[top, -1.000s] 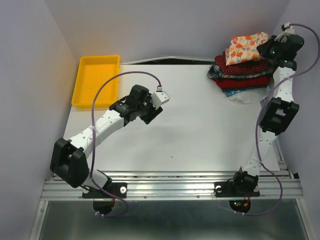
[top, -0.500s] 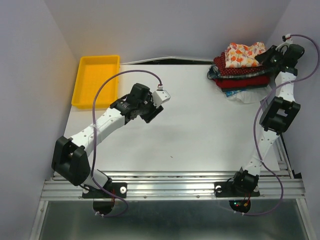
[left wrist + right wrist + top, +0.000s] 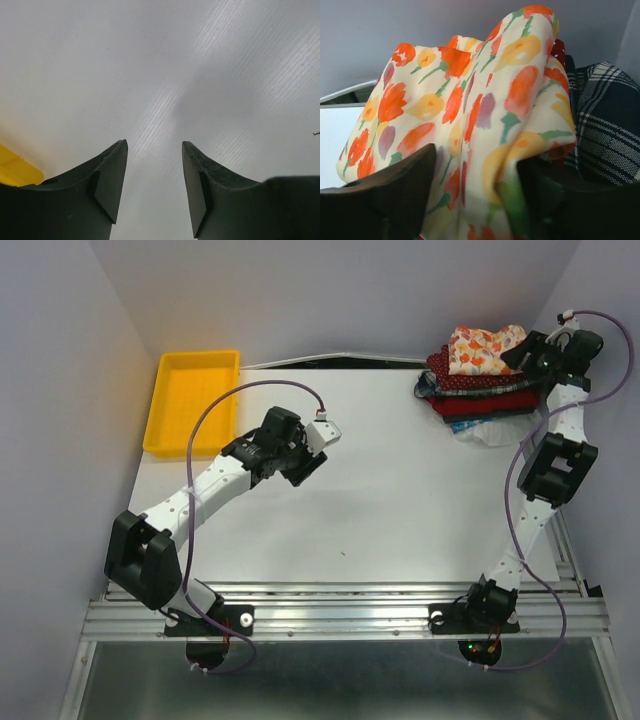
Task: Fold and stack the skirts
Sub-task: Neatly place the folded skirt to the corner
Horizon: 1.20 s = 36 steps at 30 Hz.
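Observation:
The skirts lie stacked at the table's far right corner. The cream skirt with orange-red blobs (image 3: 482,347) (image 3: 470,95) is bunched on top, over the dark red dotted skirt (image 3: 470,380) and the plain red skirt (image 3: 490,402). The plaid skirt (image 3: 607,120) shows to the right in the right wrist view. My right gripper (image 3: 520,352) (image 3: 475,155) is open at the stack's right end, with a loose fold of the cream skirt between its jaws. My left gripper (image 3: 300,470) (image 3: 154,145) hangs open over bare table left of centre, holding nothing.
An empty yellow tray (image 3: 192,400) sits at the far left of the white table (image 3: 380,500). A pale scrap (image 3: 495,436) pokes out under the near side of the stack. Walls close in on the left, back and right.
My right gripper has opened and let the cream skirt settle lower on the stack. The left arm has hardly moved.

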Available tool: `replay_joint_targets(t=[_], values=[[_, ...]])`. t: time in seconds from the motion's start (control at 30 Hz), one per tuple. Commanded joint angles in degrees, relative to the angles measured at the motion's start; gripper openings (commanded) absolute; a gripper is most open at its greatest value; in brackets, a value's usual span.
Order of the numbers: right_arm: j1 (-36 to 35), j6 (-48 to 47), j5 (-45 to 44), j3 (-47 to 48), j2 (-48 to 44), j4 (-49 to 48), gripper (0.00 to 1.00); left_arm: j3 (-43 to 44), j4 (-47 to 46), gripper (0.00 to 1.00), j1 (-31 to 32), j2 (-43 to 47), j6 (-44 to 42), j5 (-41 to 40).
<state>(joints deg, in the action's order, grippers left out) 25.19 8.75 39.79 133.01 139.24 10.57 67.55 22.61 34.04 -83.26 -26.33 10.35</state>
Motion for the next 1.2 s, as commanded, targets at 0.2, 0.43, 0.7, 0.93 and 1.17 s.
replay_joint_targets(t=[0.2,0.43,0.7,0.93,1.17], values=[[-0.84,1.18,-10.76,-10.22,-12.58,-6.35,1.0,2.59,0.15,0.6,0.06,3.01,-0.83,0.64],[-1.37,0.22,-19.13,-19.79,-22.16,-6.26,1.0,0.3,-0.99,0.6,0.06,4.95,-0.22,0.81],[-2.6,-4.53,-23.1,-24.64,-28.14,-3.81,0.96,-2.33,-2.66,0.59,0.06,7.58,0.05,0.9],[-2.6,-2.43,-19.4,-25.17,-29.47,0.5,0.51,-4.62,-4.07,0.6,0.06,9.26,1.1,1.95],[-2.6,0.56,-20.54,-23.86,-24.55,1.91,0.41,-5.5,-5.82,0.59,0.06,10.31,3.12,3.18]])
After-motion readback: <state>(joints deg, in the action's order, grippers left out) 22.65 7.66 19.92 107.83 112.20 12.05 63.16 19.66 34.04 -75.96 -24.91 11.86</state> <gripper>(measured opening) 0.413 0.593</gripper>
